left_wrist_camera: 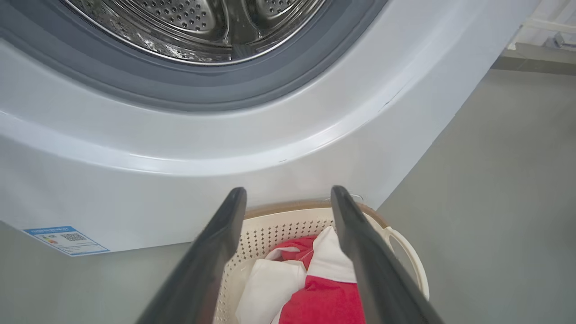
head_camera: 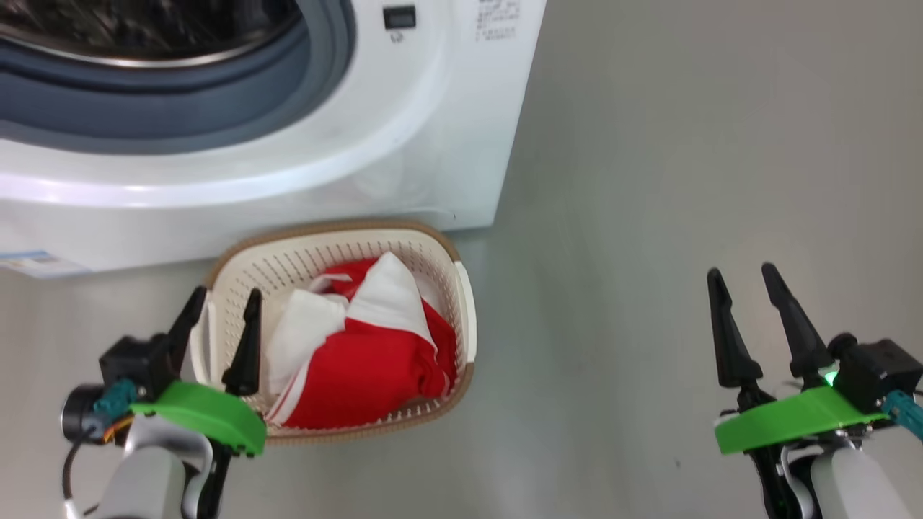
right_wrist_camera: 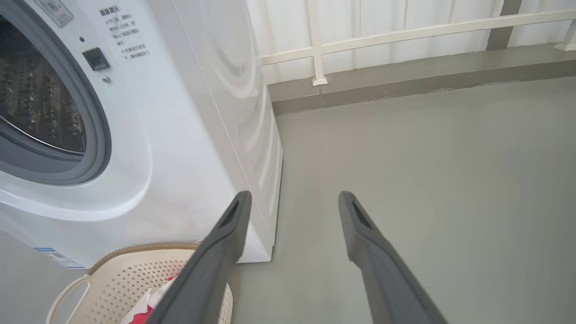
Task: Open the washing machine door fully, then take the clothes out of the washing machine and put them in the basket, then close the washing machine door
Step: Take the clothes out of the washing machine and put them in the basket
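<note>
Clothes (head_camera: 360, 353) in basket (head_camera: 332, 228) on floor (head_camera: 649, 216), just before washing machine (head_camera: 404, 144).

Washing machine (left_wrist_camera: 180, 135) front, low corner: blue-edged label (left_wrist_camera: 66, 240) with QR code, print too small to read. Upper front corner: block of printed characters (right_wrist_camera: 128, 38), blurred, illegible. No text readable.

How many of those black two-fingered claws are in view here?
2: the left gripper, open, at the left rim of the basket; the right gripper, open, over the floor farther right.
</note>
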You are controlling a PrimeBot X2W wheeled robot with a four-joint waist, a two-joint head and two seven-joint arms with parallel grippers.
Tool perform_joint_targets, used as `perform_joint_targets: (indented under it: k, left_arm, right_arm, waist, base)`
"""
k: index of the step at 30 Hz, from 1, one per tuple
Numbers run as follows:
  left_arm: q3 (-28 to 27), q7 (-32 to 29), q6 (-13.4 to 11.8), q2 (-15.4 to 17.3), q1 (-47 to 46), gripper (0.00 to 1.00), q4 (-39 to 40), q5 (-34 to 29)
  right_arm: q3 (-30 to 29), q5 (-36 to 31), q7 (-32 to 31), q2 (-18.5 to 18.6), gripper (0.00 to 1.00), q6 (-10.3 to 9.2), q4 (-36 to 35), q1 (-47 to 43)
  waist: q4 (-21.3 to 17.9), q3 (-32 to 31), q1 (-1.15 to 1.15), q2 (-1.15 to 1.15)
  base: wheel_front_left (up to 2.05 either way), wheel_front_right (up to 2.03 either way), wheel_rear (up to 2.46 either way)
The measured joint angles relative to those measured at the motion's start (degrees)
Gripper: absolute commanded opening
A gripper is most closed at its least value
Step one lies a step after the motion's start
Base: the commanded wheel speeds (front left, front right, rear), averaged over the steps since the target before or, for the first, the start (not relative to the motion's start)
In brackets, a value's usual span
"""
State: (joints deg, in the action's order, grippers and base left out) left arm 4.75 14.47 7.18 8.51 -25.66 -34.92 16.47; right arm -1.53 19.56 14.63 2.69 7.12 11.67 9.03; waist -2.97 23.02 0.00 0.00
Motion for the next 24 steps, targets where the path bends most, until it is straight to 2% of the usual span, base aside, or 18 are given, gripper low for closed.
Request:
perform_joint_targets:
  k: [13,24]
  left_arm:
    - [-2.87,0.00,0.00,-0.40,12.24,1.00,13.82,-1.86]
    - [-6.11,0.00,0.00,-1.18,22.62,1.00,18.89,-3.85]
  right_arm:
    - [-1.79,-2.12,0.00,-0.18,1.00,0.00,0.87,-7.79]
    - [-3.58,-2.60,0.00,-0.60,1.00,0.00,0.82,-15.08]
  waist:
    - [1.81,-10.60,0.00,0.00]
    - [2.46,-17.13,0.00,0.00]
  base:
    - [0.00,0.00,0.00]
    - [0.00,0.00,0.00]
